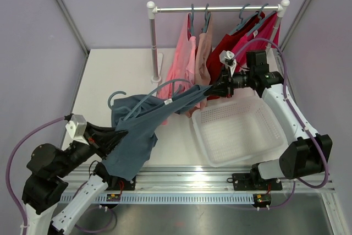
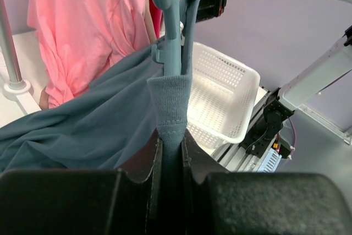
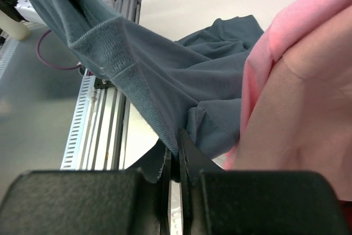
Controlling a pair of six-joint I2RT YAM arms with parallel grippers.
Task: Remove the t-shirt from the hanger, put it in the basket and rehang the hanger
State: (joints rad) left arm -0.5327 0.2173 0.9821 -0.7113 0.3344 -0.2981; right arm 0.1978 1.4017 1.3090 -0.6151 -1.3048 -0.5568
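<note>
I see left gripper [image 1: 113, 137] clenched on slate-blue cotton t-shirt [image 1: 135, 141]. Shirt stretched above table, light-blue plastic hanger [image 1: 159, 87] threaded inside. Right gripper [image 1: 213, 91] pinches shirt's far edge. White perforated plastic basket [image 1: 236, 130]: shirt outside rim, left.

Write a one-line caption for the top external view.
The left gripper and right gripper pinch the blue-grey t-shirt stretched between them, the hanger threaded through it.

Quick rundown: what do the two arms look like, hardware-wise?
Both alike: left arm and right arm have white links, black joint housings and a purple cable looping alongside each. The end effectors are black with two fingers.
</note>
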